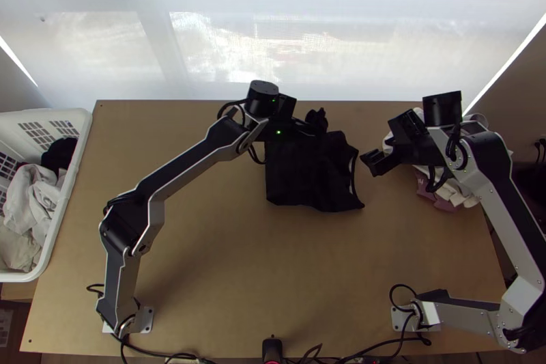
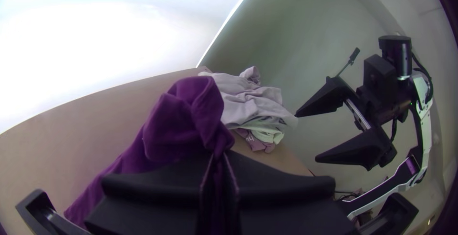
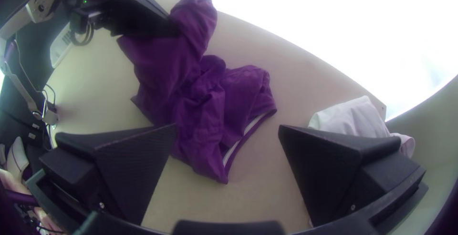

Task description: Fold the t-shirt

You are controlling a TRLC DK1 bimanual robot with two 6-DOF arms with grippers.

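Note:
My left gripper (image 1: 310, 128) is over the far part of the dark t-shirt (image 1: 307, 176), which hangs partly raised and bunched from it. In the left wrist view the left gripper (image 2: 218, 168) is shut on the t-shirt (image 2: 181, 120), purple there, with a fold of cloth standing up beyond the fingers. The right gripper (image 1: 375, 162) stands just right of the t-shirt, apart from it. In the right wrist view the right gripper (image 3: 227, 132) is open with nothing held, and the crumpled t-shirt (image 3: 200, 120) shows its hem or opening edge on the table.
A pile of light and pinkish clothes (image 1: 457, 190) lies at the table's far right, partly behind the right arm. A white laundry basket (image 1: 72, 179) with clothes stands at the left edge. Bare table (image 1: 259, 268) lies between the arms' bases.

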